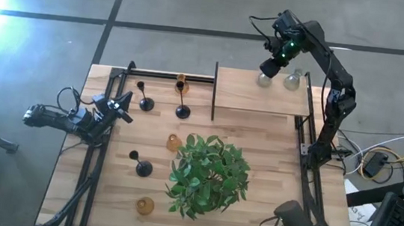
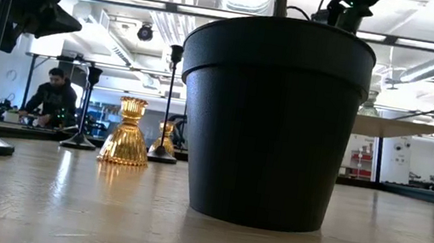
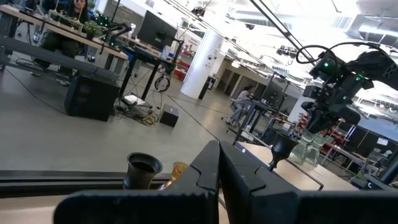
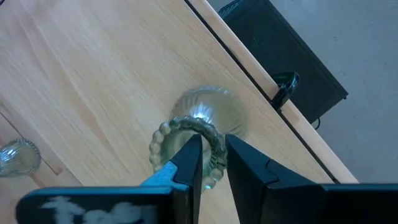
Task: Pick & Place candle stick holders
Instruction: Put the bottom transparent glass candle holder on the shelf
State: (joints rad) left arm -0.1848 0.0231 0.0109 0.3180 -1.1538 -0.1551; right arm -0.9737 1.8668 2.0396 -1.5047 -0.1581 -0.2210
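- Standing on the raised shelf (image 1: 259, 104) at the table's one o'clock, a clear glass holder (image 4: 198, 134) has its beaded rim between the right gripper (image 4: 212, 163) fingers, slightly parted.
- Left gripper (image 1: 122, 110), nine o'clock, fingers pressed together, empty.

I see the raised shelf (image 1: 260, 96) at the table's far right, two glass holders (image 1: 291, 81) side by side on it, my right gripper (image 1: 269, 67) over the left one (image 1: 265, 80); the plant (image 1: 207, 175) sits mid-table; stemmed holders (image 1: 145, 102) stand left of it; my left gripper (image 1: 122, 110) hangs at the left edge.
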